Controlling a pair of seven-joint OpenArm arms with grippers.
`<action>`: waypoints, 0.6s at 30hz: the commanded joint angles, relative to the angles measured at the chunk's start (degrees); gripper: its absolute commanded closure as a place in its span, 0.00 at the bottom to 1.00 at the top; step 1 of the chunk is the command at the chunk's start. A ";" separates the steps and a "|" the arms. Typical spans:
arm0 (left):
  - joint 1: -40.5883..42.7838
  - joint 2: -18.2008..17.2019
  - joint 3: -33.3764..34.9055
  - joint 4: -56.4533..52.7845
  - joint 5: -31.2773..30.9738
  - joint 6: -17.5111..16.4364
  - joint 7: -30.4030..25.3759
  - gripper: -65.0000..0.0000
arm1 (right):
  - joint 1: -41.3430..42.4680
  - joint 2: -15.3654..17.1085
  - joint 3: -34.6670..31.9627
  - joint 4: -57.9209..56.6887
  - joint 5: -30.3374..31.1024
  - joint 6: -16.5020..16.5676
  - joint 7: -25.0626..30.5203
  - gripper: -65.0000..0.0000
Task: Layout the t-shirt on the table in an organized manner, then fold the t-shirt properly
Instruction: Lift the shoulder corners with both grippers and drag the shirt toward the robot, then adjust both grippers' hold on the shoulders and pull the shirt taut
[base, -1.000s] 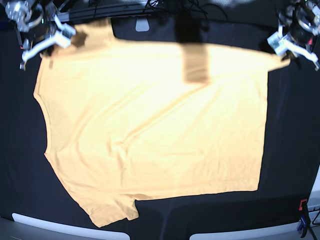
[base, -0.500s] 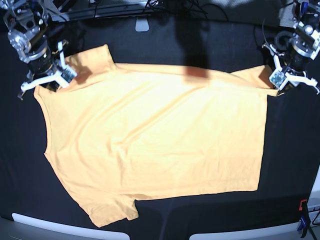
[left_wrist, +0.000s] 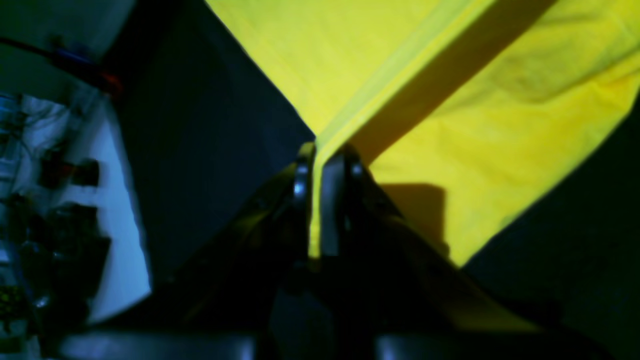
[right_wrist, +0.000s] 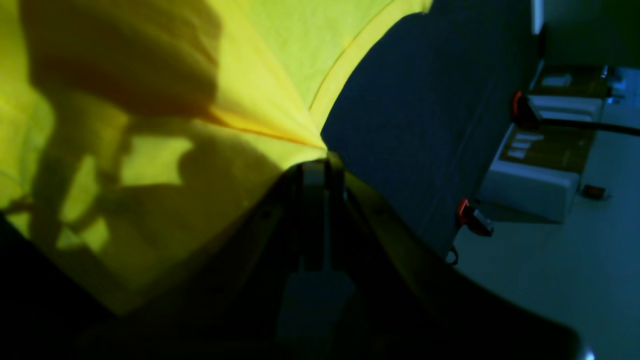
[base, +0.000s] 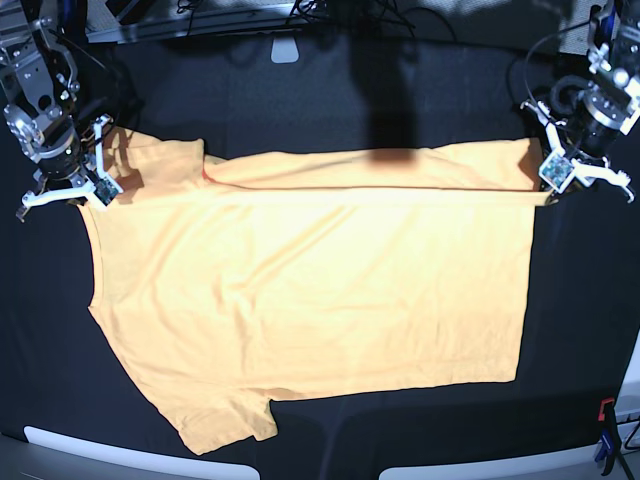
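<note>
The pale yellow-orange t-shirt (base: 320, 300) lies spread on the black table (base: 400, 100). Its far part hangs down behind a crease held up above the table. My right gripper (base: 90, 195), at the base view's left, is shut on the shirt's far shoulder, at the end of the neckline. In the right wrist view this gripper (right_wrist: 322, 157) pinches a bunched point of fabric (right_wrist: 260, 75). My left gripper (base: 548, 190), at the base view's right, is shut on the hem, some way in from its far corner. In the left wrist view this gripper (left_wrist: 315, 167) clamps the hemmed edge (left_wrist: 380, 65).
A red-and-blue clamp (base: 605, 440) sits at the table's near right corner. A small white object (base: 285, 50) and cables lie along the back edge. A red clamp (right_wrist: 470, 215) and a white box (right_wrist: 540, 170) are beyond the table's edge in the right wrist view.
Both grippers have come lower and toward the near side with the shirt's held crease. That crease is still up in the air, with the far part of the shirt hanging behind it.
</note>
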 joint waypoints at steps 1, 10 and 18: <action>-1.20 -0.98 -0.59 -0.33 -0.85 0.92 -0.98 1.00 | 1.42 0.74 0.61 -0.13 -0.90 -0.61 0.26 1.00; -8.00 1.09 -0.52 -5.99 -1.73 -1.31 -1.01 1.00 | 6.32 -2.03 0.59 -4.33 2.47 3.56 0.83 1.00; -10.49 1.81 -0.52 -11.23 -1.68 -3.15 -3.32 1.00 | 6.34 -2.03 0.59 -4.42 2.49 4.09 0.85 1.00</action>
